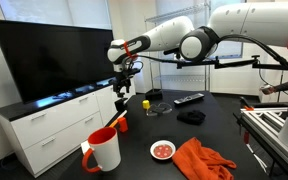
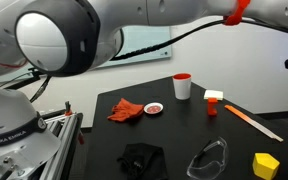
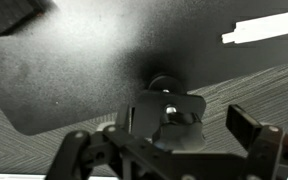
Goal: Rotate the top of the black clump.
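Jaws of the Robotiq gripper (image 1: 124, 88) spread wide, holding nothing. The slim upright black clump (image 1: 120, 104) with knobbed top stands at the edge of the black desk (image 1: 224, 125) nearest the large dark television (image 1: 54, 60), directly beneath the gripper. In the wrist view the clump (image 3: 168, 108) lies between the two fingers (image 3: 246, 120) (contact cannot be determined). Also on the desk: yellow block (image 1: 144, 103) near the clump, long black remote (image 1: 188, 99), white mug with red interior (image 1: 102, 150), crumpled orange cloth (image 1: 202, 158).
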